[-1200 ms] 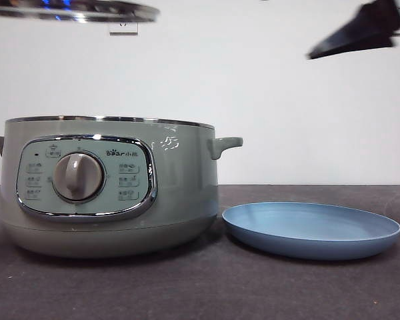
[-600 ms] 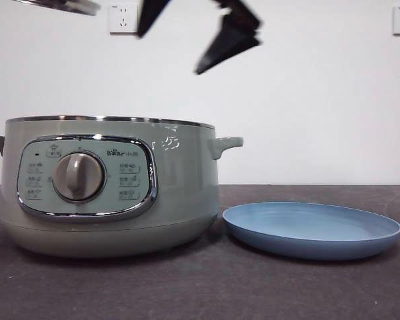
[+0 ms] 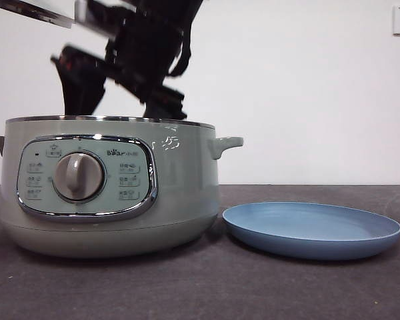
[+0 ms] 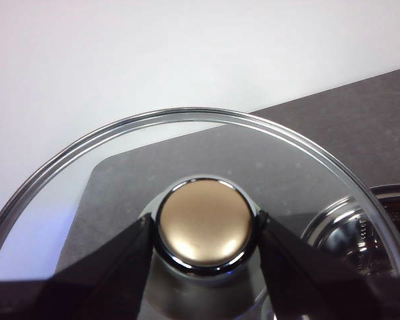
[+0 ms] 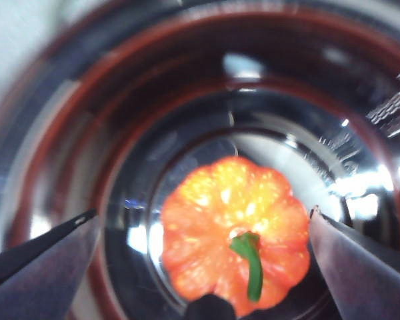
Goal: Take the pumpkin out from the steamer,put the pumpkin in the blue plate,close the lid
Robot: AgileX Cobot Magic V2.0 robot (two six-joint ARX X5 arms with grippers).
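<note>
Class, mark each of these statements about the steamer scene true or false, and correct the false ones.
1. The pumpkin lies inside the steamer. True.
2. The blue plate already holds the pumpkin. False: the plate holds nothing.
3. The left pincer is shut on the lid's knob, with the lid lifted off the pot. True.
4. The right pincer is shut on the pumpkin. False: its jaws are open, one on either side of the pumpkin, not touching it.
5. The blue plate sits on top of the steamer. False: it rests on the table beside the steamer.
</note>
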